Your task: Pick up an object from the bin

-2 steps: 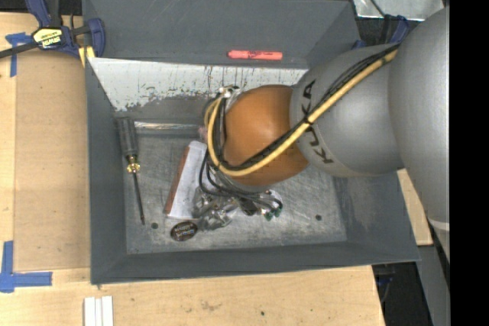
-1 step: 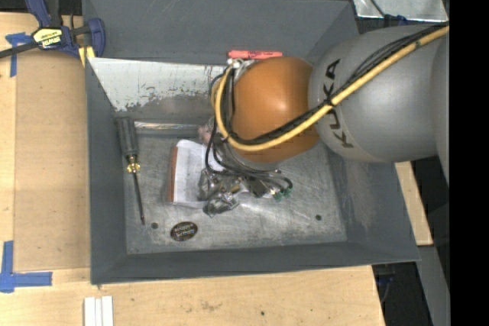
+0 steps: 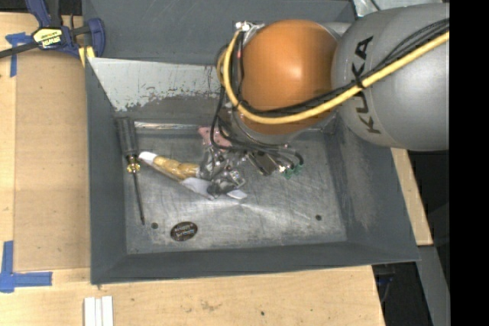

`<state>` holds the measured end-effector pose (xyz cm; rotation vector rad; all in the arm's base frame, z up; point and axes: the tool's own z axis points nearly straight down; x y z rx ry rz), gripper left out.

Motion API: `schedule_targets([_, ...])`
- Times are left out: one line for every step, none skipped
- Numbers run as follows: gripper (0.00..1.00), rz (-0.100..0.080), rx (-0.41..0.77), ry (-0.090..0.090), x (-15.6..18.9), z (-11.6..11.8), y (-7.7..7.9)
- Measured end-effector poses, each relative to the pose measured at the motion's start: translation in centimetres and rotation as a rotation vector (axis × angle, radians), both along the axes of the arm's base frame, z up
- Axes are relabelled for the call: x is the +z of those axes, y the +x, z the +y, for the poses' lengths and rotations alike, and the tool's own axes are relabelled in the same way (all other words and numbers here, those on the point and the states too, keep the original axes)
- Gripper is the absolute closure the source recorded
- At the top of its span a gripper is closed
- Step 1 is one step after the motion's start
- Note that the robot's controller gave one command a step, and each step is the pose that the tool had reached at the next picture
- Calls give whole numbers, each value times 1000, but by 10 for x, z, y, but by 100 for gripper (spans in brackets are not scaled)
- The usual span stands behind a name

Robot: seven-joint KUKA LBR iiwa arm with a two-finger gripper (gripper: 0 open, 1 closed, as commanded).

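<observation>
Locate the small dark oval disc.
Camera view: the small dark oval disc lies near the lower-left corner of the grey bin, right of the thin black rod.

black screwdriver (image 3: 128, 145), dark oval disc (image 3: 183, 230)

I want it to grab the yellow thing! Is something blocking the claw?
Nothing visible blocks it. The gripper is down at the right end of the yellow stick-shaped thing, mid-bin. A pale scrap lies right beside it; the black rod lies off to the left.
</observation>
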<state>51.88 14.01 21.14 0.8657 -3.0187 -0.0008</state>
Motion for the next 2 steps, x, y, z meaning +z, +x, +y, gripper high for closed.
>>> schedule_targets([100, -2, -377, 0, -29, -65, 5])
schedule_targets([100, -2, -376, 0, -29, -64, 5])
